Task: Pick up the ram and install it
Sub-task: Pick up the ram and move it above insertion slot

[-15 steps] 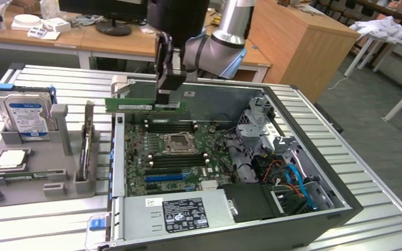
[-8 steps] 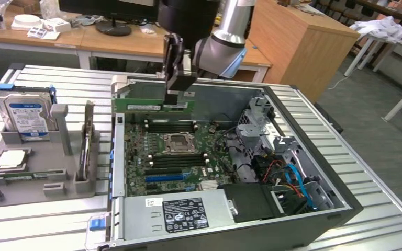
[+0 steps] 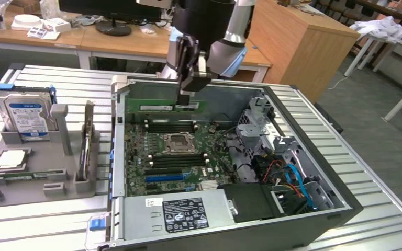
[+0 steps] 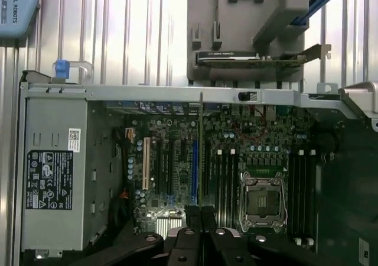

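Grips ram (image 3: 155,106) in closed gripper (image 3: 184,101), hanging over motherboard, clear of it (image 3: 136,157). Needs stick kept level, parallel to black slots (image 3: 166,125) beside socket (image 3: 180,140), lowered straight, pressed evenly at both ends.

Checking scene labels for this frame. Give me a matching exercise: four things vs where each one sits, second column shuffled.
Things:
1. ram
2. hard drive
3. power supply
4. CPU socket

Places:
A. middle of the motherboard, between black memory slots
B. clamped in the hand, over the open case
C. upright in the grey holder, outside the case, at the exterior view's left
D. in a corner of the case, bearing a black label

Pairs: 1-B, 2-C, 3-D, 4-A
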Robot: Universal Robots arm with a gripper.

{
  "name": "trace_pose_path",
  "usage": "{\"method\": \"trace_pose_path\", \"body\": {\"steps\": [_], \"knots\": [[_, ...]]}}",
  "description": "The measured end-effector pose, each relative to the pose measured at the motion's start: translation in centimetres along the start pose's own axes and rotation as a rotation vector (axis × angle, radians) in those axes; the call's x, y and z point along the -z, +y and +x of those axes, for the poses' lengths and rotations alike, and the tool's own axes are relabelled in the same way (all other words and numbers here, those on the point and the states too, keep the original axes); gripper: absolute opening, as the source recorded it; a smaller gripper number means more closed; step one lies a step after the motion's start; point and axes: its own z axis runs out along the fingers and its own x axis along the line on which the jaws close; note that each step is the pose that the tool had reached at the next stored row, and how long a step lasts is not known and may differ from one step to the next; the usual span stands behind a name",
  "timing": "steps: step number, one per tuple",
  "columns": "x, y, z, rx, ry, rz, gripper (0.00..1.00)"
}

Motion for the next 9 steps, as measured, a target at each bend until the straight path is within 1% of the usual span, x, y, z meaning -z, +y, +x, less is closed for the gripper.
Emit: {"method": "trace_pose_path", "body": {"steps": [4, 9], "knots": [[0.03, -0.99, 0.0, 0.0, 0.0, 0.0, 0.12], [0.06, -1.86, 0.0, 0.0, 0.0, 0.0, 0.12]]}}
